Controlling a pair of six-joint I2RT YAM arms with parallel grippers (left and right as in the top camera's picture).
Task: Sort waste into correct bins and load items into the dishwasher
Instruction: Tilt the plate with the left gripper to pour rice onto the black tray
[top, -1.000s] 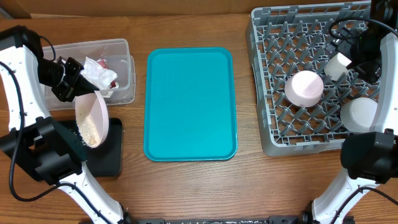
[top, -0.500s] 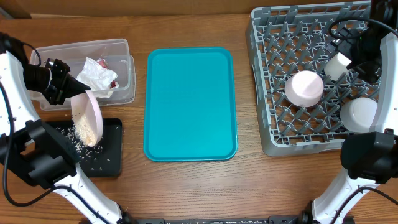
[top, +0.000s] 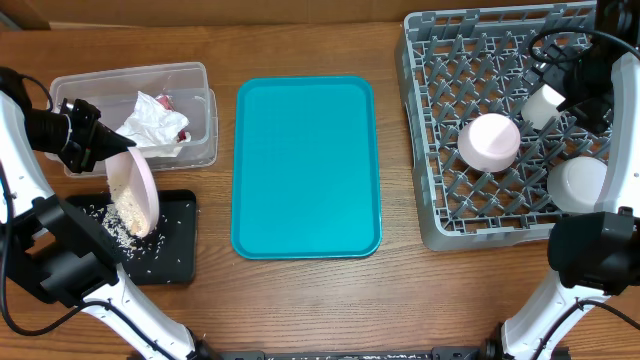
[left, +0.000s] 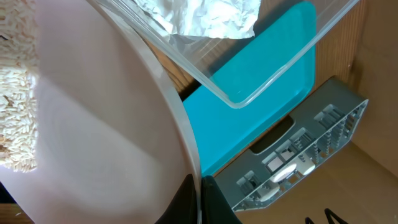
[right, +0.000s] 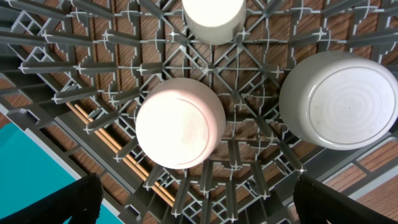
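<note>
Holding the plate (top: 137, 190) by its upper rim, my left tool (top: 106, 153) is clamped tight on it and tips it steeply over the black tray (top: 178, 255) at the desk's (top: 300, 300) left front. A heap of rice (top: 128, 214) sits at the plate's low edge, and loose grains lie scattered on the tray below. Just behind is the clear tub (top: 196, 72) with the napkin (top: 150, 118) in it.

I judge the plate to be stiff, smooth and breakable. A pinch at the rim gives little purchase against its weight, so it may swivel or slip. The rim is the only place to take it, best gripped deep. The rice is light and loose, and some looks likely to cling.

My right tool (right: 199, 182) hangs wide and empty over the rack (top: 428, 150), where two bowls (top: 489, 141) and a cup (top: 545, 105) sit upside down.
</note>
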